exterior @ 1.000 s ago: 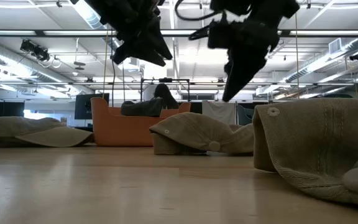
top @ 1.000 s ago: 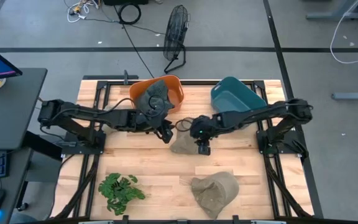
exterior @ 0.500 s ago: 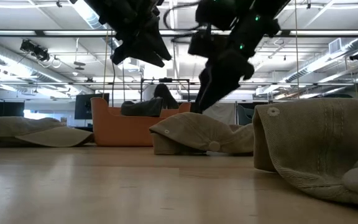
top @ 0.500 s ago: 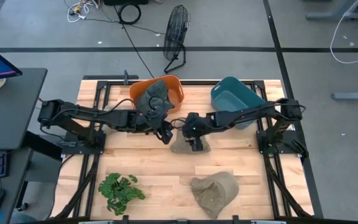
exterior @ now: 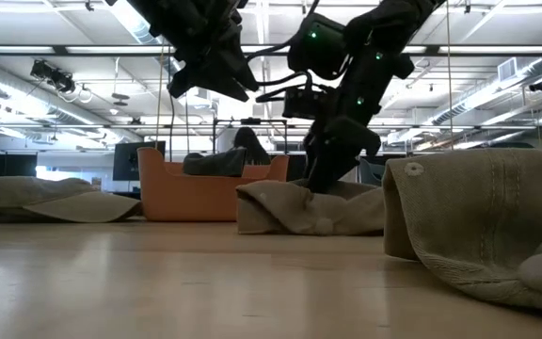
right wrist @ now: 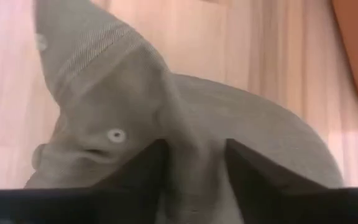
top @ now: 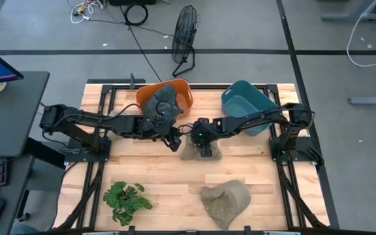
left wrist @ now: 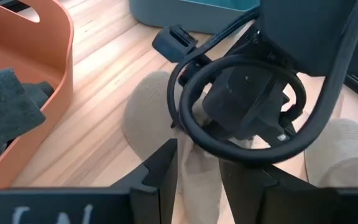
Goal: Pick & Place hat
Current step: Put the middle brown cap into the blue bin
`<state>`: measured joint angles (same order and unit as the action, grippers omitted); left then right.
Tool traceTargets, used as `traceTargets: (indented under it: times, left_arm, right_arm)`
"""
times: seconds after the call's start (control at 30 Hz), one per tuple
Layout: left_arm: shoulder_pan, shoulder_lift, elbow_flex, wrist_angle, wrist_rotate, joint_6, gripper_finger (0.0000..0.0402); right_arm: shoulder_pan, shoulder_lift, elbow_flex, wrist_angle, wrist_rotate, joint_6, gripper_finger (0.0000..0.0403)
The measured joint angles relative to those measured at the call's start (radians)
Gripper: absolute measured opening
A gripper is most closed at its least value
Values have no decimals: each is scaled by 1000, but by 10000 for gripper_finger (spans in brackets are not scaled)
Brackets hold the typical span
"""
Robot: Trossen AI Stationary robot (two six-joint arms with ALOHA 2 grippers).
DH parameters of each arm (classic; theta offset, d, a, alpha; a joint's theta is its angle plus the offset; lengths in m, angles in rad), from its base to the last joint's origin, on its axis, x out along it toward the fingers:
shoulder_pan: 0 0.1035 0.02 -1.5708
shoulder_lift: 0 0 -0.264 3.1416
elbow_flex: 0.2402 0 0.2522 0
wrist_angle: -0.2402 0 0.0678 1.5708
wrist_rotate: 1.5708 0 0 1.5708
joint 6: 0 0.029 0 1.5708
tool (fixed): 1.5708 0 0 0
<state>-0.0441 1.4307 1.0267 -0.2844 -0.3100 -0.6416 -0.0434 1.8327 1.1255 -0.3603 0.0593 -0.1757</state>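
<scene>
A tan hat (top: 192, 155) (exterior: 285, 209) (right wrist: 104, 106) lies on the table's middle, its crown squashed down. My right gripper (top: 202, 147) (exterior: 332, 169) (right wrist: 194, 163) stands on it from above, open, with a ridge of cloth between its fingers. My left gripper (top: 175, 141) (exterior: 216, 73) (left wrist: 197, 168) hovers open, above and just left of the hat (left wrist: 146, 106), touching nothing. A second tan hat (top: 226, 199) (exterior: 478, 226) lies by the near edge. A dark hat (top: 162, 99) sits in the orange bin (top: 185, 88). My right gripper comes at the hat's crown (right wrist: 194, 134) from above, pointing down. Its two fingers (right wrist: 143, 167) are set into the cloth on either side of a raised fold, and the crown is dented in under them. The hat rests wholly on the table.
An orange bin (exterior: 172, 193) stands at the far edge left of centre, a teal bin (top: 243, 98) to its right. A green plant sprig (top: 126, 196) lies near the near-left corner. Bare wood shows between the two tan hats.
My right gripper has moved toward the table's left and down, from beside the hat onto its crown. The hat's rounded crown has been pushed flatter and crumpled; its base stays where it was.
</scene>
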Motion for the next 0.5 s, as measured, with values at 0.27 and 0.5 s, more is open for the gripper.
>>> traceTargets:
  times: [0.27,0.5]
  left_arm:
    - [0,0,0,-2,0,1,119]
    - [0,0,0,-5,0,2,119]
  right_arm:
    - [3,-28,-1,-69,1,22,20]
    - [19,-152,-5,-186,1,-29,7]
